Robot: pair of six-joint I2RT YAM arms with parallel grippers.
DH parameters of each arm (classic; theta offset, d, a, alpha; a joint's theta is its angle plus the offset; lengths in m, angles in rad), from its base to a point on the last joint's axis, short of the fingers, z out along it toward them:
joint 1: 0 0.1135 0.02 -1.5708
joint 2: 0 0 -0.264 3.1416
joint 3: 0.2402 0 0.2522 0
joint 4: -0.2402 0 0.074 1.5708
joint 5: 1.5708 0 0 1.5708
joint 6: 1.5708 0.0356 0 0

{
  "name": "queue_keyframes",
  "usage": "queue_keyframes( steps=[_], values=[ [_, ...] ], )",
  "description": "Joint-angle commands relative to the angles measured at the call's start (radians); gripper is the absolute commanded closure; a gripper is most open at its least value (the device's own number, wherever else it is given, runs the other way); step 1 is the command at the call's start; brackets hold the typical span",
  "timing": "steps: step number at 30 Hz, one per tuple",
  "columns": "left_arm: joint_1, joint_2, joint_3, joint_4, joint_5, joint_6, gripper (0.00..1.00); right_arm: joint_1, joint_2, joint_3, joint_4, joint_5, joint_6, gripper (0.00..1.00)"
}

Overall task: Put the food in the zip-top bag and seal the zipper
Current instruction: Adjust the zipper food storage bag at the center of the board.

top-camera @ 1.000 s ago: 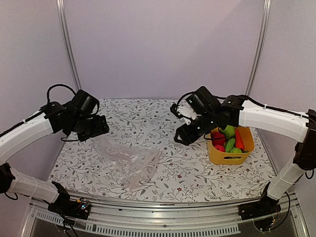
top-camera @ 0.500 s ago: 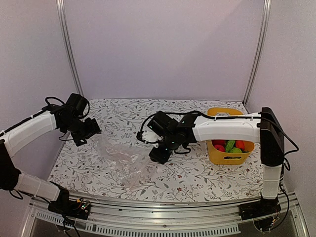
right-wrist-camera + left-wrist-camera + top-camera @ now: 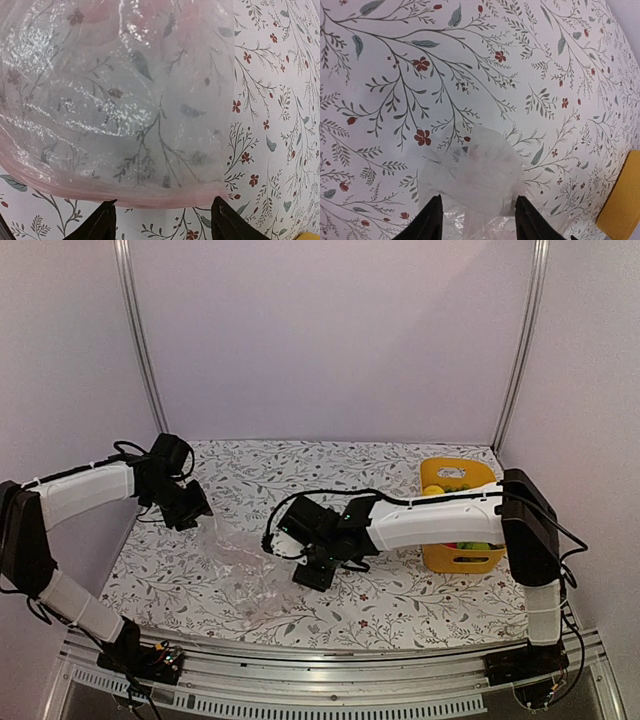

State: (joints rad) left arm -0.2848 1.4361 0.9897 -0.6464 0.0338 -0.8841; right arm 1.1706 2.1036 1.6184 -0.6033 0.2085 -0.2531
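Observation:
The clear zip-top bag (image 3: pixel 255 570) lies crumpled on the flowered table. My left gripper (image 3: pixel 192 510) is open at the bag's far left corner; in the left wrist view its fingers (image 3: pixel 432 220) straddle that corner (image 3: pixel 480 175). My right gripper (image 3: pixel 312 570) is open at the bag's right edge. In the right wrist view the bag (image 3: pixel 125 100) fills the frame and its pinkish zipper strip (image 3: pixel 150 195) lies just ahead of the open fingers (image 3: pixel 227 222). The food (image 3: pixel 472 545) stays in the yellow basket (image 3: pixel 440 558), mostly hidden behind my right arm.
The yellow basket stands at the right side of the table, and its corner shows in the left wrist view (image 3: pixel 622 200). My right arm (image 3: pixel 440 520) stretches across the table in front of the basket. Frame posts stand at the back corners.
My right arm has swung left from the basket down to the bag's right edge. My left gripper has moved down to the bag's far corner.

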Motion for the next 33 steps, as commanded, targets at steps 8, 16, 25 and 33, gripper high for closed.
queue_keyframes(
  steps=[8,16,25,33],
  values=[
    [0.009,0.061,0.064,0.047,0.043,0.035,1.0,0.073,0.032,-0.019,0.109,0.088,-0.09,0.34],
    [0.01,0.093,0.115,0.037,0.077,0.029,1.0,0.096,0.005,-0.065,0.18,0.125,-0.143,0.27],
    [0.016,0.162,0.197,-0.007,0.176,0.028,1.0,0.112,0.015,-0.069,0.279,0.355,-0.148,0.3],
    [0.066,0.199,0.29,-0.053,0.239,0.03,1.0,0.113,-0.049,-0.127,0.33,0.363,-0.139,0.92]
  ],
)
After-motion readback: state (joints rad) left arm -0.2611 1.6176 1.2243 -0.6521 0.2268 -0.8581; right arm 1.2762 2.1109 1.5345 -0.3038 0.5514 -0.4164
